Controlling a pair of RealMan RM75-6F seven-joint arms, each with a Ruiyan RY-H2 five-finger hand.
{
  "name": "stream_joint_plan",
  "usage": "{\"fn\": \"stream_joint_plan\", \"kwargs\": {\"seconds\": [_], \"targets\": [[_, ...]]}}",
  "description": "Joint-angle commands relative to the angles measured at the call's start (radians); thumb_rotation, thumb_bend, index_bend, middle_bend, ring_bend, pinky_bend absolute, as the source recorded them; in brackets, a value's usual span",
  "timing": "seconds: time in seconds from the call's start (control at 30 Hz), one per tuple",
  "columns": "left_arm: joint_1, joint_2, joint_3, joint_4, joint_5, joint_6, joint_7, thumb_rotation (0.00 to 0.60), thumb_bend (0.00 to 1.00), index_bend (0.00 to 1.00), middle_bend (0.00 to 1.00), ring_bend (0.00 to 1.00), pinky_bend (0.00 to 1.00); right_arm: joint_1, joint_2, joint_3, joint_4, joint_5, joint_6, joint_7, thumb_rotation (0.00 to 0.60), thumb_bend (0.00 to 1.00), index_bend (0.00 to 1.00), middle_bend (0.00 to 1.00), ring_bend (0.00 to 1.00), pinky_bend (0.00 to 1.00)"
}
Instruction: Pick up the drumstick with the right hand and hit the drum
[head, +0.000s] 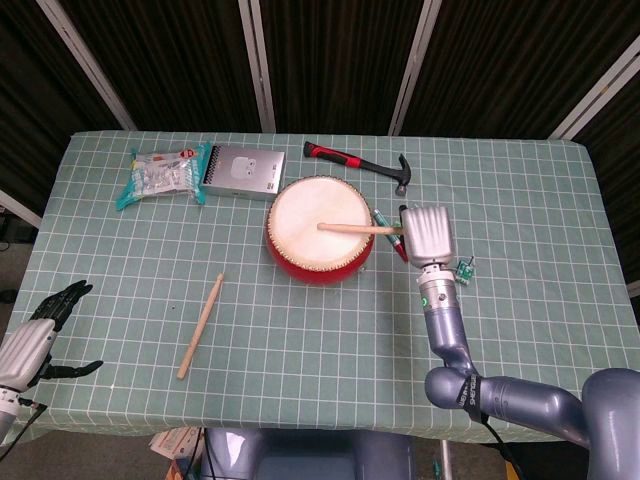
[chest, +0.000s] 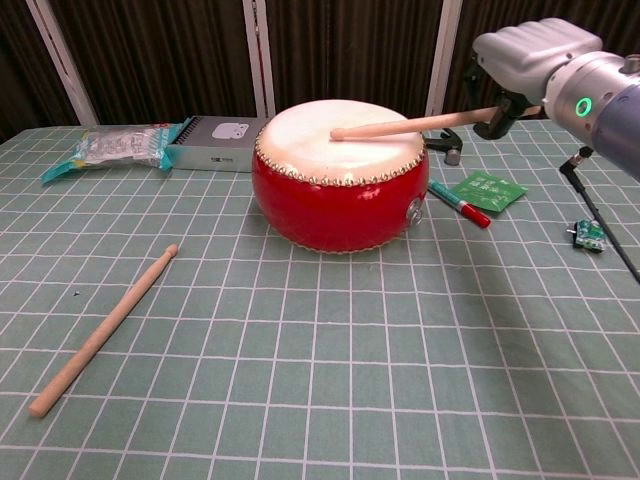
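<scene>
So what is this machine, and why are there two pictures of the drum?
It is a robot with two arms that end in hands with fingers. Both pictures come from its own cameras: one on its head looking down, one on its chest looking across the table. Its right hand holds a drumstick with the tip on the red drum. Its left hand waits open at the table's edge. Another drumstick, a hammer and a marker lie nearby.
</scene>
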Motion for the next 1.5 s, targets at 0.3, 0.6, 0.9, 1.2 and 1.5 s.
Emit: {"fn": "stream_joint_plan", "kwargs": {"seconds": [0.3, 0.6, 0.9, 1.2, 1.5], "targets": [[0.003, 0.0, 0.001, -0.002, 0.002, 0.004, 0.005, 0.6, 0.0, 0.0, 0.0, 0.0, 0.01, -0.051, 0.07, 0.09, -0.1, 0.004, 0.093, 0.072, 0.6, 0.44, 1.0, 1.0, 1.0, 1.0], [0.006, -0.006, -0.001, -0.001, 0.005, 0.014, 0.024, 0.6, 0.0, 0.0, 0.0, 0.0, 0.01, -0.262, 0.278, 0.007, -0.327, -0.101, 0.135, 0.273, 0.6, 0.44, 1.0, 1.0, 1.0, 1.0], [0.01, -0.017, 0.0, 0.006, 0.017, 0.026, 0.049, 0.6, 0.0, 0.0, 0.0, 0.0, 0.01, -0.428, 0.343, -0.195, -0.319, -0.278, 0.118, 0.418, 0.6, 0.44, 1.0, 1.0, 1.0, 1.0], [0.016, -0.028, 0.002, 0.007, 0.035, 0.048, 0.077, 0.6, 0.0, 0.0, 0.0, 0.0, 0.01, -0.48, 0.222, -0.275, -0.242, -0.267, 0.057, 0.343, 0.6, 0.44, 0.92, 1.0, 1.0, 1.0], [0.022, -0.029, 0.005, 0.015, 0.04, 0.059, 0.076, 0.6, 0.0, 0.0, 0.0, 0.0, 0.01, -0.48, 0.17, -0.261, -0.244, -0.206, 0.042, 0.218, 0.6, 0.44, 0.59, 1.0, 1.0, 1.0]]}}
